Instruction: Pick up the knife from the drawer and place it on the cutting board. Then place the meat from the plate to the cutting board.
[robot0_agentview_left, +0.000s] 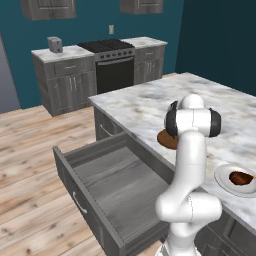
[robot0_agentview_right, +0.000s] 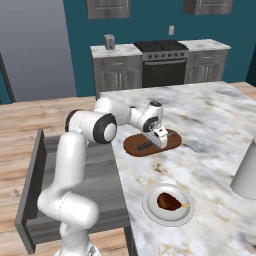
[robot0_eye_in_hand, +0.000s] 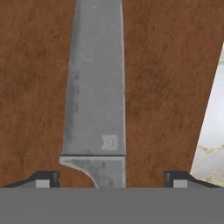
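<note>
While the arm reaches out low over the marble bench, this is how things lie, nearest first.

Drawer: the drawer (robot0_agentview_left: 107, 192) stands pulled far out from the bench front, on the arm's left, its grey wood-grain floor bare in both base views.

Plate: the plate (robot0_agentview_right: 150, 207) sits near the bench's near edge, well apart from the board.

Meat: the meat (robot0_agentview_right: 171, 201) lies in the middle of the plate, a dark reddish-brown lump.

Gripper: the gripper (robot0_agentview_right: 159, 143) hangs just above the board; in the hand view the jaws stand spread wide, one tip either side of the blade with clear gaps, pinching nothing.

Knife: the knife (robot0_eye_in_hand: 96, 105) lies flat on the board, grey blade pointing away from the hand.

Cutting board: the cutting board (robot0_agentview_right: 172, 141) lies close to the bench's left edge, beyond the plate.
</note>
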